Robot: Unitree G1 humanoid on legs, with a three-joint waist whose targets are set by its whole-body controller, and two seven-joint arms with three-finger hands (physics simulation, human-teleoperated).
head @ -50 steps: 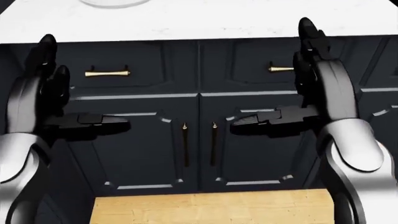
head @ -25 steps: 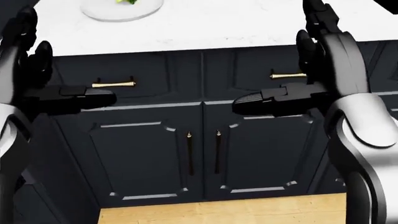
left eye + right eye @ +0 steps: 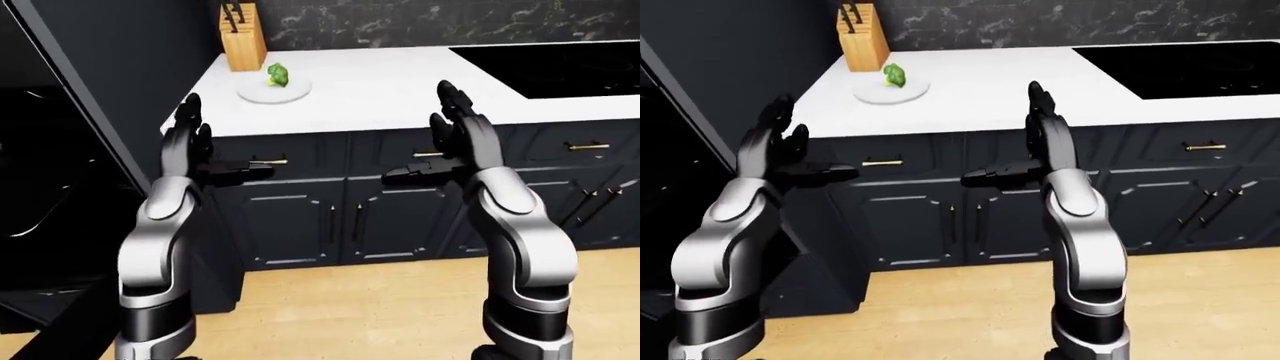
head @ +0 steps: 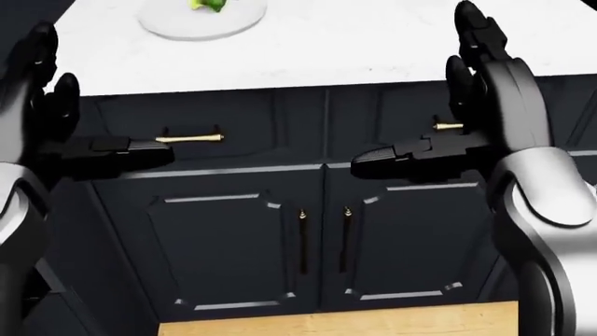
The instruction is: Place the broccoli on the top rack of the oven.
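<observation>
A green broccoli lies on a white plate on the white counter, at the upper left of the left-eye view. In the head view only the plate's edge and a bit of broccoli show at the top. My left hand and right hand are both raised over the dark cabinet doors, fingers spread and empty, well short of the plate. The oven is a dark opening at the left of the left-eye view; its rack cannot be made out.
A wooden knife block stands beside the plate by the dark marble wall. A black cooktop is set in the counter at the right. Dark cabinets with brass handles run below, over a wooden floor.
The whole head view has shifted down: the counter, plate and cabinets sit lower in frame and look nearer, so the camera has tilted up or closed in. Both hands stay spread and empty.
</observation>
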